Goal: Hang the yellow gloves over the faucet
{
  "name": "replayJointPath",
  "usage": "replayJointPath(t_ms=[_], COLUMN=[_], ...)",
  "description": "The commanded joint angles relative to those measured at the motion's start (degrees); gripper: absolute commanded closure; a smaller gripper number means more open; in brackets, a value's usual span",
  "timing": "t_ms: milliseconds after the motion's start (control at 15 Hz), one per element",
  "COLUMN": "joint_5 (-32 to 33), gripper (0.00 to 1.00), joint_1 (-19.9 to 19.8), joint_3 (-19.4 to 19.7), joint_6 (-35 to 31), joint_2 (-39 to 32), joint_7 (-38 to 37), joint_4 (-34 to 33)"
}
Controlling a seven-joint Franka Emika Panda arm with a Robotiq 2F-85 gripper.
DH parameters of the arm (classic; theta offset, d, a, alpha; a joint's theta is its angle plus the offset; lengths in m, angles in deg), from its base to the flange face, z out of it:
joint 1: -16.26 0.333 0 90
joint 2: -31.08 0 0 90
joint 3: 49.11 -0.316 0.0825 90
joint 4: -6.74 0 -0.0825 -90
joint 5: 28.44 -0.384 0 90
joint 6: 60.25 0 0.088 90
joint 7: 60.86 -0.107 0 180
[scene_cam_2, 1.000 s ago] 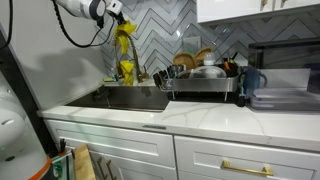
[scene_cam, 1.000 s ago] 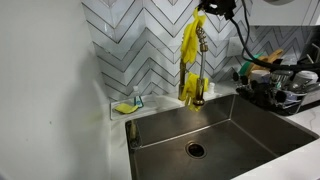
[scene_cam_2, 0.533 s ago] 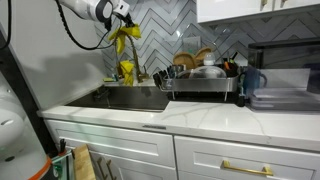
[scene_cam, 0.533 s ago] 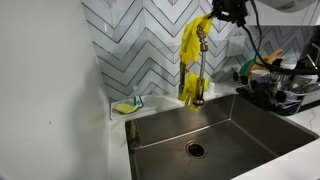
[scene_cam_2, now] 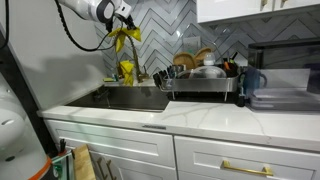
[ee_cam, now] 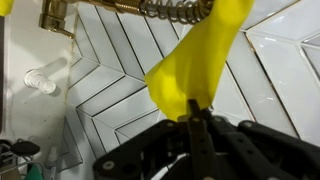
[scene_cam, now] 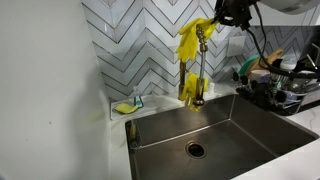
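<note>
The yellow gloves (scene_cam: 191, 42) hang over the top of the brass faucet (scene_cam: 199, 70), held up by my gripper (scene_cam: 222, 16), which is shut on their cuff. In an exterior view the gloves (scene_cam_2: 123, 38) drape down from the gripper (scene_cam_2: 122, 18) above the sink; a second bit of yellow (scene_cam_2: 126, 71) sits low by the faucet base. In the wrist view the yellow glove (ee_cam: 197, 58) rises from my closed jaws (ee_cam: 196, 112) and passes over the coiled spring neck of the faucet (ee_cam: 170, 10).
A steel sink (scene_cam: 215, 130) lies below the faucet. A yellow-green sponge (scene_cam: 124, 107) sits on the ledge by the wall. A dish rack with dishes (scene_cam_2: 205, 80) stands beside the sink, also seen at the edge (scene_cam: 285, 85). The chevron tile wall (scene_cam: 140, 45) is close behind.
My gripper has moved sideways across the faucet top, drawing the gloves along so they bunch at the faucet's arch.
</note>
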Motion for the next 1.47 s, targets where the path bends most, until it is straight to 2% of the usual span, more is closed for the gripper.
replayJointPath(t_ms=[0, 333, 667, 1000, 1067, 1200, 1400], joint_5=[-1.6, -2.2, -5.1, -10.2, -7.6, -8.6, -8.6], gripper=[0.73, 0.37, 0.01, 0.00, 0.00, 0.00, 0.00], joint_1=[1.0, 1.4, 1.4, 1.1, 0.7, 0.4, 0.4], joint_3=[0.5, 0.6, 1.4, 4.2, 2.6, 3.5, 3.6], joint_6=[2.7, 5.0, 11.5, 18.8, 16.5, 17.9, 17.9], joint_2=[1.7, 1.7, 2.6, 4.7, 2.1, 2.7, 3.0], joint_7=[1.2, 1.4, 3.1, 15.2, 10.1, 13.2, 13.7], joint_4=[1.7, 1.4, 1.5, 2.7, -0.1, 0.3, 0.8])
